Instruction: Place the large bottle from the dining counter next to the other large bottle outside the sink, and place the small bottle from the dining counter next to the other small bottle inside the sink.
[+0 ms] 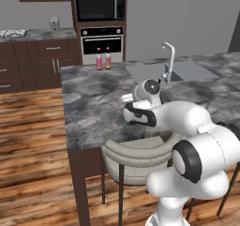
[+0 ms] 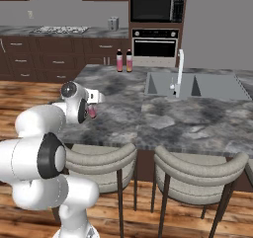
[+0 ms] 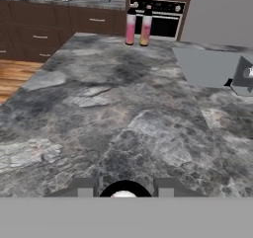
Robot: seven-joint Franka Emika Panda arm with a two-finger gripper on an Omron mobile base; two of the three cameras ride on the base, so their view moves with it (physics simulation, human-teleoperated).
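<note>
Far left of the sink (image 1: 190, 70), beyond the wooden floor (image 1: 28, 126): wall drawers (image 1: 51, 56) with a hob (image 1: 11, 33) and a grey canister (image 1: 54, 23) on top.

Left of the sink and nearer the stools: fingers (image 3: 165, 186) closed on the small bottle (image 2: 92, 112), gripping it on both sides. Seen in the right base view as a pink body tucked under the white hand, over the near left part of the worktop (image 1: 93, 108). Seen from the hand as a dark round cap low between the two grey tips. Cannot tell whether the bottle's base touches the stone or hangs just above it. Well apart from the sink, with a broad stretch of bare marbled top between.

Left of the sink at the worktop's far edge: two large bottles (image 1: 99, 61) (image 1: 108, 60), upright, side by side, pink, partly paler or yellower, dark caps. Just beside each other, outside the basin, near its far left corner.

Behind the sink, against the wall: microwave (image 1: 100, 6) over an oven (image 1: 101, 44).

At the sink itself: grey, recessed, two basins, with the tall silver faucet (image 1: 168, 61) rising at its near rim between them. Contents of the basins too hidden by the rims to make out.

Below the sink's near side: two grey padded stools (image 2: 101, 158) (image 2: 197, 168) pushed up to the worktop's edge.
</note>
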